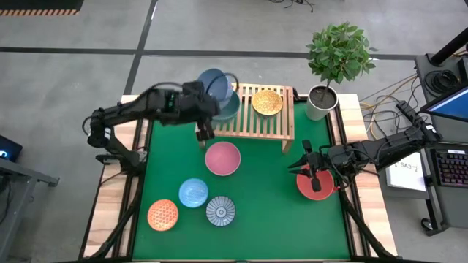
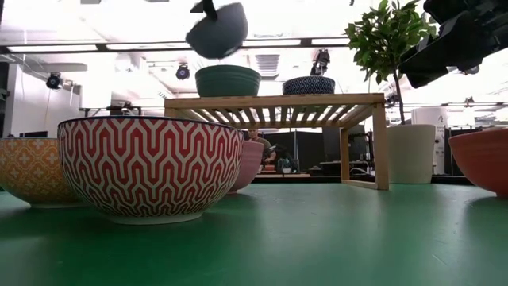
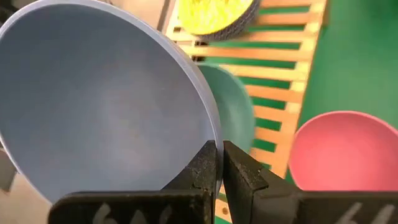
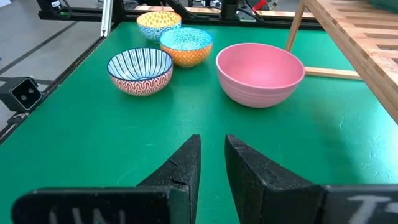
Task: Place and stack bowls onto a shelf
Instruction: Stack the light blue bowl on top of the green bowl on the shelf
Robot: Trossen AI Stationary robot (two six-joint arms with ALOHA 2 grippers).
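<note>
High view: left gripper (image 1: 210, 98) pinches the slate blue bowl (image 1: 216, 82) (tilted) above the dark green bowl (image 1: 229, 107) on the shelf (image 1: 265, 123); right gripper (image 1: 310, 170) empty, fingers slightly parted.

Grey concrete floor (image 1: 219, 29), potted plant (image 1: 338, 55), ceiling strip lights (image 2: 143, 46), keyboard (image 1: 452, 166)

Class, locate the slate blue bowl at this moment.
In the high view the slate blue bowl hangs tilted in the left gripper, above the dark green bowl on the shelf's left end.
</note>
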